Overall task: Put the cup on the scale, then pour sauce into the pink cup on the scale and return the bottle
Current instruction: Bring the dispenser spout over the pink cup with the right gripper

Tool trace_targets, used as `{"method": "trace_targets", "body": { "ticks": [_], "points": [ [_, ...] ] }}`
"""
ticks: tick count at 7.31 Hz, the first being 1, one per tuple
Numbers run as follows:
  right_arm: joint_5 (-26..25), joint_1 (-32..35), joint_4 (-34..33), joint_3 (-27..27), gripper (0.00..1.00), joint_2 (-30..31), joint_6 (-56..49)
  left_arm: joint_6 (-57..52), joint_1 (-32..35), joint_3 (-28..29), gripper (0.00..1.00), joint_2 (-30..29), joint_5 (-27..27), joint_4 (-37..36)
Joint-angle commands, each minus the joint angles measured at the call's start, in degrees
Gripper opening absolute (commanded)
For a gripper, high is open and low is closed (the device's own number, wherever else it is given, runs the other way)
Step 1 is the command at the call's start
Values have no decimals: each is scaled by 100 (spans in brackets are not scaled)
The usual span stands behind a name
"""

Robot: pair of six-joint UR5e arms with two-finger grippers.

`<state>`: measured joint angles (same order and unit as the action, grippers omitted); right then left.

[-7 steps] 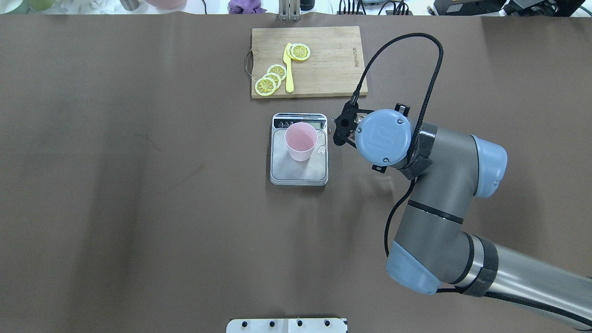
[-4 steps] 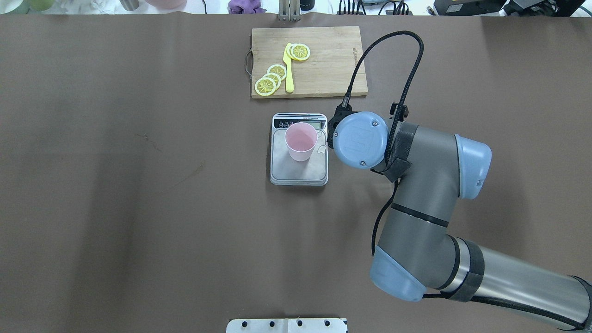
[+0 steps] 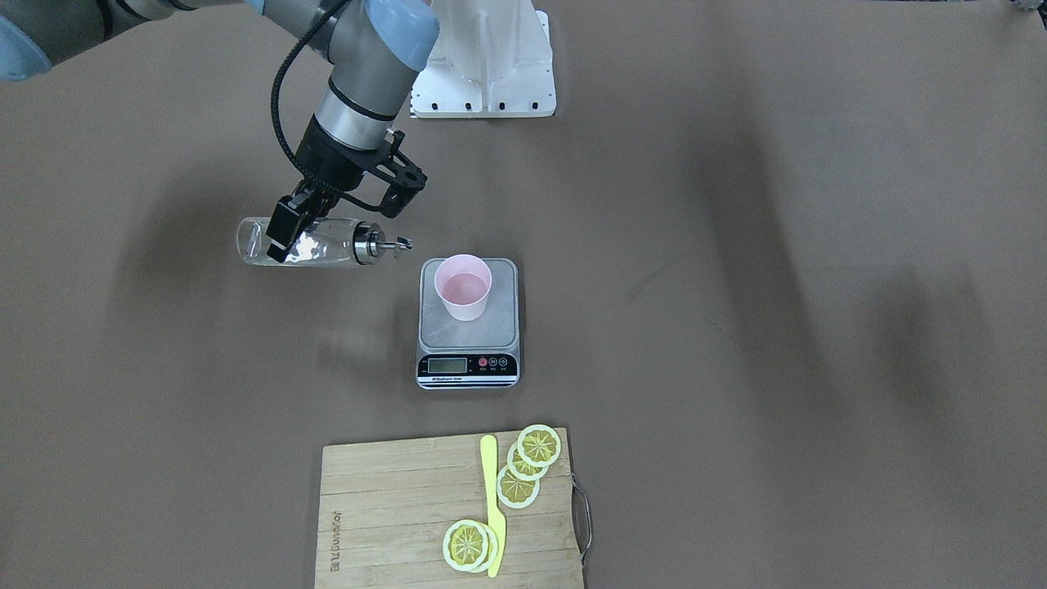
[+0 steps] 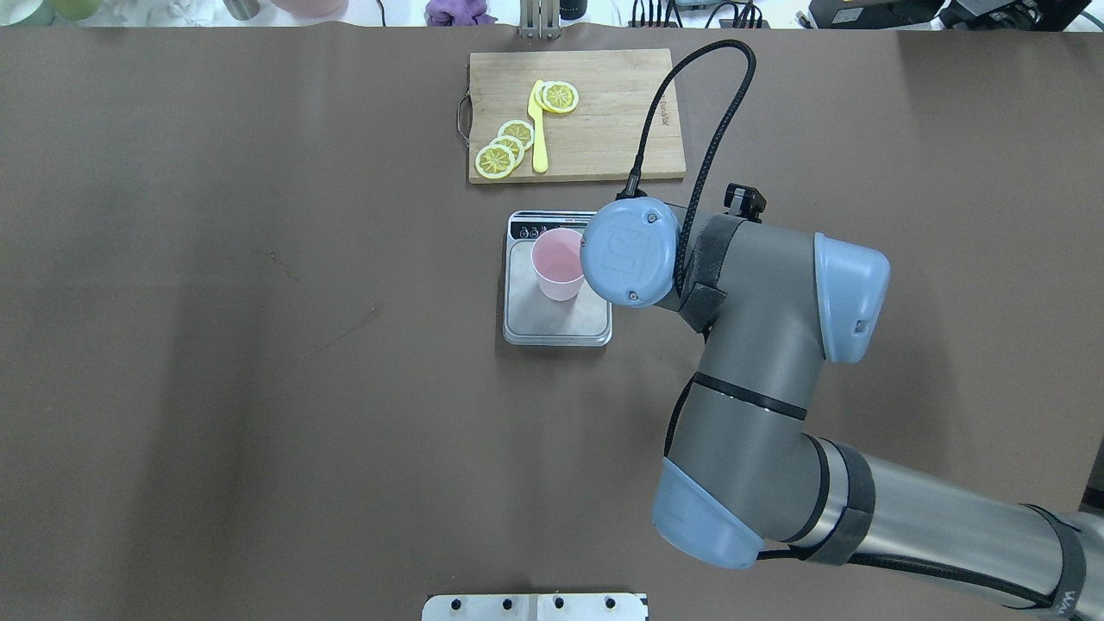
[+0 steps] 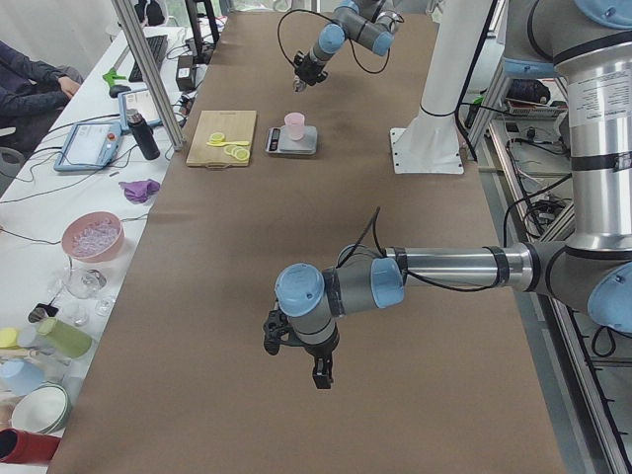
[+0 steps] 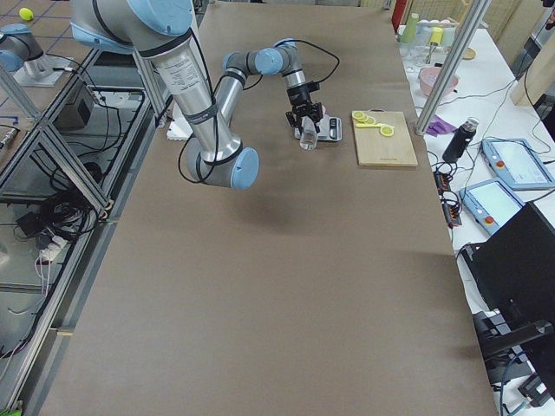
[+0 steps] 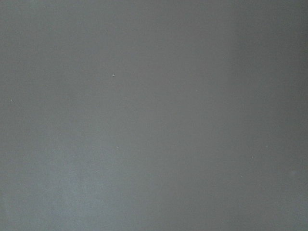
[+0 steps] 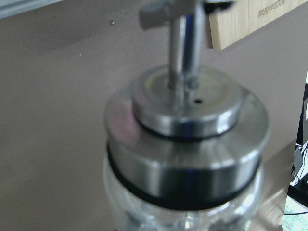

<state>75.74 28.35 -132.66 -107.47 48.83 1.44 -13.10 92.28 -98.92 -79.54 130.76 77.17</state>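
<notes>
Right arm's wrist has swung left since a second ago; in the overhead view its blue cap now overlaps the scale's right edge. Right gripper [image 3: 282,233] is clamped on the glass bottle [image 3: 319,244], which is held horizontal in the air with its chrome spout aimed at the pink cup [image 3: 463,288]. Cup stands upright on the scale [image 3: 501,325], mid-table. Brown mat [image 3: 777,245] covers the table. Bamboo cutting board [image 3: 384,507] near the scale carries lemon slices [image 3: 540,445] and a yellow knife [image 3: 489,483]. Left gripper [image 5: 296,355] hovers over the mat well apart from the scale; can't tell its finger state. Side bench is cluttered: pink bowl [image 5: 92,237], black flask [image 5: 141,135].
</notes>
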Motion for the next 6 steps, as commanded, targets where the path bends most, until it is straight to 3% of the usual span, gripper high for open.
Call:
{"method": "trace_targets", "body": {
  "ticks": [1,3,6],
  "points": [
    [-103,-101,-488,76,0,-233,5,0,0,40,99,0,2,-1],
    [-138,-155,-559,330,0,-399,14,0,-9,101,99,0,2,8],
    [-191,-172,-681,1173,0,-996,58,-9,-9,136,99,-9,2,8]
  ]
}}
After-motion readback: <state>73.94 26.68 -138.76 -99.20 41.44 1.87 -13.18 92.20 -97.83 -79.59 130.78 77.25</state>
